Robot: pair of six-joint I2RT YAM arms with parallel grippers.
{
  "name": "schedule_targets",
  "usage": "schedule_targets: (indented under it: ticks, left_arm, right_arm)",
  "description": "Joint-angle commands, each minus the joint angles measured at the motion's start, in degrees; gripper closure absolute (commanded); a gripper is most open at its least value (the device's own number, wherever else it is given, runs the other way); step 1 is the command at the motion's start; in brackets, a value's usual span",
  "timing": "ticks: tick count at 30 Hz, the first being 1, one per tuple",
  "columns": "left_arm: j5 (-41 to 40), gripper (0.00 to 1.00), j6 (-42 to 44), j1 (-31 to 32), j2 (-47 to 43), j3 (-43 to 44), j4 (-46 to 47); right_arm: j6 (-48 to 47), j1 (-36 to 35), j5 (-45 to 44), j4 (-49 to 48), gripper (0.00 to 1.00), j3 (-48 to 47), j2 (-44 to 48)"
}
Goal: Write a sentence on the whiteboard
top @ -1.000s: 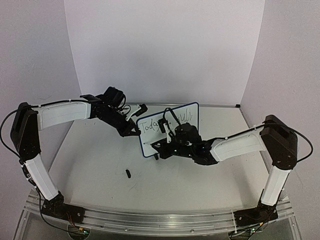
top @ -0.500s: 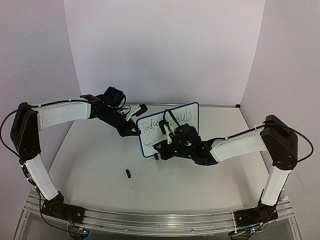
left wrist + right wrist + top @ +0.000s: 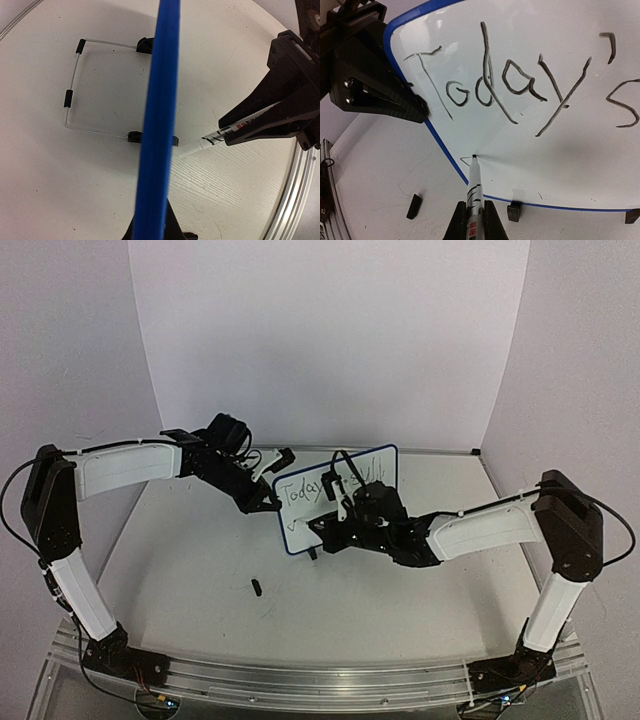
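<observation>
The whiteboard (image 3: 300,512), white with a blue rim, stands tilted at mid-table on black clip feet (image 3: 515,210). The sentence (image 3: 510,85) reads "Today's" in black across its upper part. A short fresh stroke sits near the lower left corner. My left gripper (image 3: 268,502) is shut on the board's left rim (image 3: 160,115), seen edge-on in the left wrist view. My right gripper (image 3: 475,205) is shut on a white marker (image 3: 474,182). The marker's black tip touches the board beside that stroke. The marker (image 3: 212,141) also shows in the left wrist view.
A small black marker cap (image 3: 257,587) lies on the table in front of the board, also the cap (image 3: 414,206) in the right wrist view. A thin wire stand (image 3: 75,90) props the board from behind. A metal rail (image 3: 300,680) runs along the near edge.
The right gripper has shifted slightly up and right with the marker, and a small stroke has appeared at the board's lower left. The left arm has held still.
</observation>
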State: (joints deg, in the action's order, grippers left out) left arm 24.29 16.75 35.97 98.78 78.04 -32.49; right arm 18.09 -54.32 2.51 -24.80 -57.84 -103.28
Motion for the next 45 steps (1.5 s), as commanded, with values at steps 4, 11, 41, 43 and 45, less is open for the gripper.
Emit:
schedule_targets:
  ticks: [4, 11, 41, 43, 45]
  left_arm:
    - [-5.31, 1.00, 2.30, 0.30, 1.43, -0.61, -3.55]
    - [-5.30, 1.00, 2.23, 0.23, 1.41, -0.61, -3.50]
    - [-5.22, 1.00, 2.30, 0.25, 1.76, -0.59, -3.50]
    - [-5.23, 1.00, 2.31, 0.26, 1.77, -0.61, -3.46]
    - [-5.29, 1.00, 2.29, 0.23, 1.76, -0.61, -3.48]
  right_arm:
    - [-0.72, 0.37, 2.35, -2.05, 1.00, -0.57, 2.16]
    - [-0.05, 0.38, 1.54, -1.52, 1.00, 2.98, 7.35]
    - [-2.00, 1.35, -3.13, 1.47, 1.00, -3.24, 2.27]
    - [-2.17, 1.37, -0.84, 1.63, 1.00, -3.70, 1.14]
    - [-1.86, 1.33, -0.45, 1.88, 1.00, -3.80, 0.43]
